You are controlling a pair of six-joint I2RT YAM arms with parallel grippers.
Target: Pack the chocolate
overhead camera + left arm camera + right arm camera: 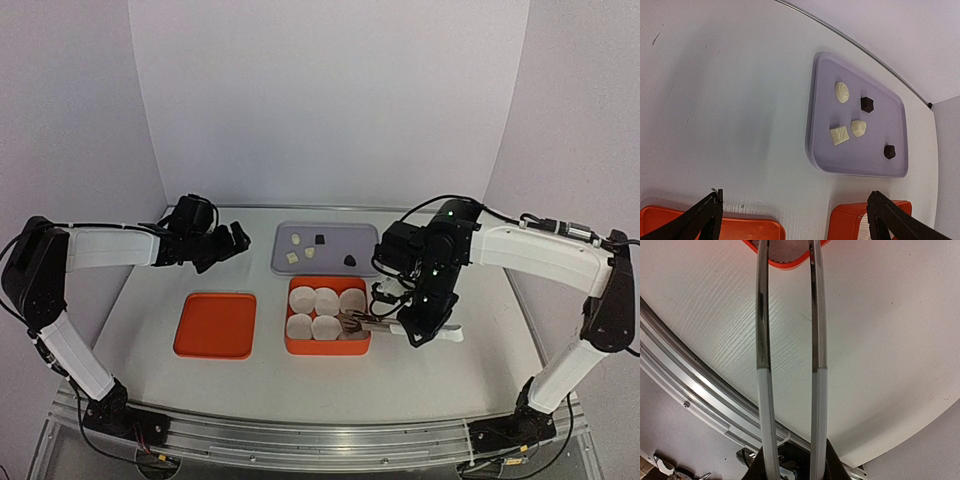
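Note:
Five pieces of chocolate lie on a lavender tray (366, 240) (826, 90): three cream-white (842, 92) (839, 135) (858, 128) and two dark (867, 104) (889, 151). My left gripper (236, 240) (795, 200) hovers open to the left of the tray, nothing between its fingers. My right gripper (428, 326) (792, 465) is shut on metal tongs (365, 322) (762, 340) by their white handles. The tong tips reach over the orange box (327, 349) (785, 262). Whether the tips hold a piece I cannot tell.
Several white paper cups (314, 298) sit in the orange box. An orange lid (215, 325) (740, 230) lies flat to the box's left. A metal rail (300, 440) runs along the table's near edge.

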